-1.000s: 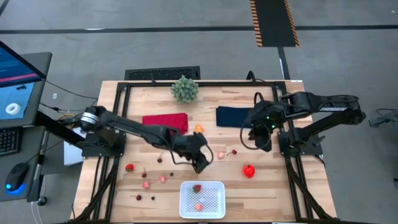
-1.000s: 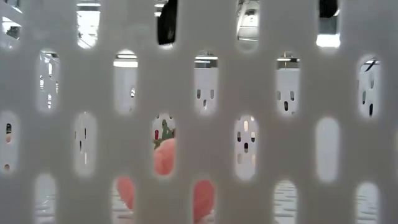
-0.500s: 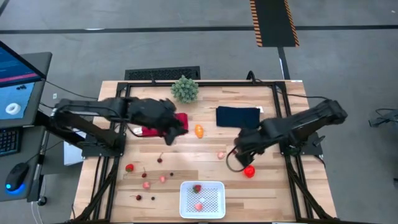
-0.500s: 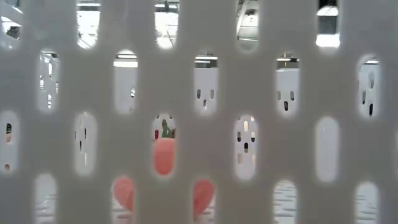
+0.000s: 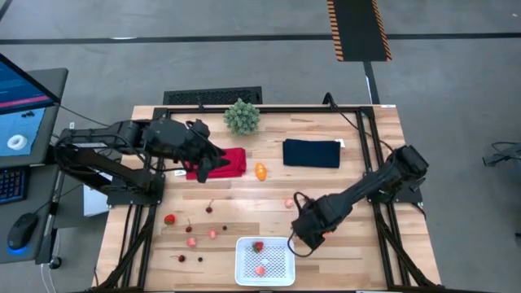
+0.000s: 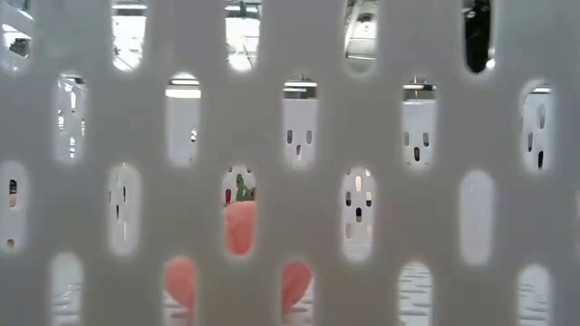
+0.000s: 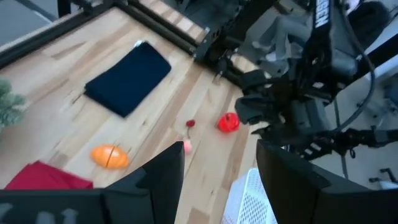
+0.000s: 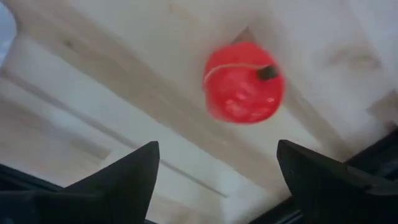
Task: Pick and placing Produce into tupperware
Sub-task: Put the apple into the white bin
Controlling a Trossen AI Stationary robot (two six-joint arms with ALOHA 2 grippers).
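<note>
The right end effector (image 5: 308,233) is low over the tabletop (image 5: 358,244), just beside the right edge of the white container (image 5: 264,260). Its two fingers (image 8: 124,177) are spread wide with nothing between them. In the right wrist view, the red pepper (image 8: 244,82) lies on the wood just ahead of the spread fingers, apart from both. From above, the arm covers the pepper.

Inside the container, to the left of the right end effector, lie a strawberry (image 5: 258,246) and a pinkish piece (image 5: 260,270). Through the container's slotted wall in the low view, pinkish fruit (image 6: 239,226) shows close up.

The left end effector (image 5: 205,165) hangs over the red cloth (image 5: 232,160) at the far left part of the tabletop, well apart from the container. Its fingers (image 7: 163,180) stand partly spread and hold nothing. Just to its right lies the orange fruit (image 5: 260,172), and beyond that the navy cloth (image 5: 312,153). The green plant (image 5: 242,116) stands behind it. A small pink piece (image 5: 288,203) lies between the two end effectors. Nearer the front left, a second strawberry (image 5: 169,219) and some small pieces (image 5: 191,241) are scattered on the wood.
</note>
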